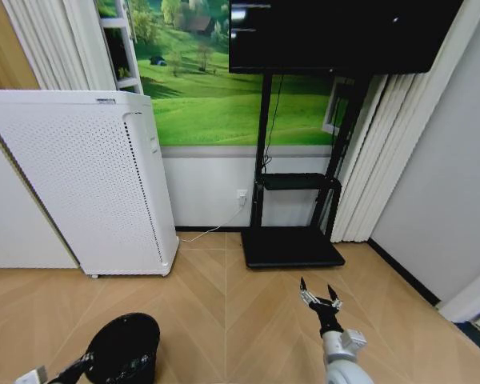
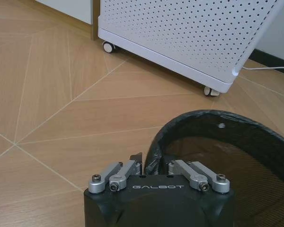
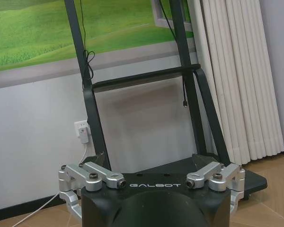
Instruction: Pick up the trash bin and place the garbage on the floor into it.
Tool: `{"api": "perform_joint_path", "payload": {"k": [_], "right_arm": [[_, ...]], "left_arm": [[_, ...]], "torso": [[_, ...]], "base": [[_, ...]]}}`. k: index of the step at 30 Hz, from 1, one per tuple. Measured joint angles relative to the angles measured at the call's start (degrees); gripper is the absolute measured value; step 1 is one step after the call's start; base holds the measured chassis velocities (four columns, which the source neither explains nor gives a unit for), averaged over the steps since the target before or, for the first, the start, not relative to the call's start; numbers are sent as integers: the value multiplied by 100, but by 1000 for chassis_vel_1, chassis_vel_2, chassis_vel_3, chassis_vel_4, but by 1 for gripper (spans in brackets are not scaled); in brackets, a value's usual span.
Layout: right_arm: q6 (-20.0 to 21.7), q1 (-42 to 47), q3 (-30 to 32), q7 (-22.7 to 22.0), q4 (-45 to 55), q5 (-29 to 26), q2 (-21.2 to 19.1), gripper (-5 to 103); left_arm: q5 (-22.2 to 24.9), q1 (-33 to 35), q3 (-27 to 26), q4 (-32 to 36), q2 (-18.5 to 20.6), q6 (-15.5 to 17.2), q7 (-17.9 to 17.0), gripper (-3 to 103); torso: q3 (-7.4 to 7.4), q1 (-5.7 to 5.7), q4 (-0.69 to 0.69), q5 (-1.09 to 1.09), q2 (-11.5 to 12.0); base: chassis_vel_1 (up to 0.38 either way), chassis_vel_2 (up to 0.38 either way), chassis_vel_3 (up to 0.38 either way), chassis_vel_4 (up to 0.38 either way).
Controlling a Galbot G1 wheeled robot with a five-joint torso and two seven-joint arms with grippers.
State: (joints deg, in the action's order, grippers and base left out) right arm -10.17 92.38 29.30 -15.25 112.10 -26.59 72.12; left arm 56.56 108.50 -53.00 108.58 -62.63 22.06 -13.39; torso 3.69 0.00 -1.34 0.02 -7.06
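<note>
Left gripper (image 2: 150,166): seen low at the left in the head view; its fingers are pinched together on the near rim of the trash bin, one inside and one outside the wall.
Right gripper (image 1: 319,294): held out above the floor at the lower right of the head view, fingers spread wide, nothing between them; it is pointed toward the black stand.
Floor (image 1: 224,296): light tan wood laid in a herringbone pattern, spread across the whole lower part of the head view.
White perforated appliance (image 1: 80,180): tall, stood on small castors against the wall at the left; its lower edge and two wheels are seen in the left wrist view just beyond the bin.
Screen (image 1: 336,32): dark, mounted at the top of the stand, in front of the landscape mural on the wall.
Black stand (image 1: 292,244): a flat base plate set on the floor against the wall, with two uprights and a small shelf part-way up; a cable is hung down beside one upright toward a white wall socket.
Curtains (image 1: 368,160): pale, pleated, hung to the floor just right of the stand.
Trash bin (image 1: 124,348): small, round, black, placed well in front of the appliance. 
Bin contents: a dark, glossy interior is seen through the open mouth; whether anything lies inside cannot be told.
</note>
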Motion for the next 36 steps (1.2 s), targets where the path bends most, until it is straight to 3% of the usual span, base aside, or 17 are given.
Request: {"api": "perform_joint_path", "payload": {"k": [3, 4, 6, 10, 12, 14, 17, 18, 20, 21, 23, 24, 26, 28, 30, 36], "right_arm": [[-2, -5, 1, 0, -2, 0, -9, 100], [-2, -21, 1, -2, -9, -1, -17, 100], [-2, -68, 1, -13, -24, -13, -23, 100], [-1, -105, -1, -19, -45, -25, -32, 100], [3, -125, -3, -24, -51, -34, -39, 100], [7, -133, -3, -27, -53, -36, -39, 100], [27, -136, -3, -60, -61, -35, -24, 100], [27, -136, -3, -60, -61, -35, -24, 100], [37, -63, -1, -31, -18, 1, -17, 100], [37, -63, -1, -31, -18, 1, -17, 100], [65, 138, 44, 139, 236, 117, -22, 100], [80, 211, 64, 171, 350, 153, -21, 100], [101, 307, 79, 192, 497, 186, -14, 100], [317, 686, 137, 200, 989, 442, 48, 100], [396, 799, 152, 194, 1115, 560, 75, 100], [575, 1286, 140, 123, 1705, 1022, 245, 100]], "left_arm": [[4, 24, -5, 2, -5, -1, -70, 28], [27, 62, -30, 24, -6, 5, -112, 38], [48, 153, -99, 69, -13, 4, -137, 50], [73, 254, -215, 133, -31, -14, -138, 55], [96, 447, -488, 342, -54, -65, -59, 72], [58, 515, -596, 427, -60, -92, 10, 72], [-516, 650, -971, 757, -112, -507, 516, 88], [-516, 650, -971, 757, -112, -507, 516, 88], [-1388, 527, -1136, 1056, -151, -1001, 949, 97], [-1388, 527, -1136, 1056, -151, -1001, 949, 97], [-2291, 257, -1154, 1546, -113, -1302, 1105, 100], [-2447, 145, -1081, 1729, -69, -1335, 1087, 100], [-2550, -3, -928, 1957, -3, -1337, 1037, 100], [-2617, -431, -317, 2441, 224, -1190, 724, 100], [-2622, -526, -135, 2524, 263, -1135, 645, 100], [-2799, -471, 494, 2713, 118, -1020, 523, 100]], "torso": [[0, 0, -1, -3, 0], [0, 0, -1, -2, 0], [0, 0, 0, -1, 0], [0, 0, 0, -2, 0], [0, 0, 0, -2, 0], [0, 0, 0, -1, 0], [0, 0, 1, -1, 0], [0, 0, 1, -1, 0], [0, 0, 1, -2, 0], [0, 0, 1, -2, 0], [0, 0, 0, -1, 0], [0, 0, 0, -1, 0], [0, 0, -1, -2, 0], [0, 0, -3, -1, 0], [0, 0, -5, -2, 0], [0, 0, 2, -2, 0]], "base": [[0, 0, 0, 0], [0, 0, 0, 0], [0, 0, 0, 0], [0, 0, 0, 0], [0, 0, 0, 0], [0, 0, 0, 0], [0, 0, 0, 0], [0, 0, 0, 0], [0, 0, 0, 0], [0, 0, 0, 0], [0, 0, 0, 0], [0, 0, 0, 0], [0, 0, 0, 0], [0, 0, 0, 0], [0, 0, 0, 0], [0, 0, 0, 0]]}}
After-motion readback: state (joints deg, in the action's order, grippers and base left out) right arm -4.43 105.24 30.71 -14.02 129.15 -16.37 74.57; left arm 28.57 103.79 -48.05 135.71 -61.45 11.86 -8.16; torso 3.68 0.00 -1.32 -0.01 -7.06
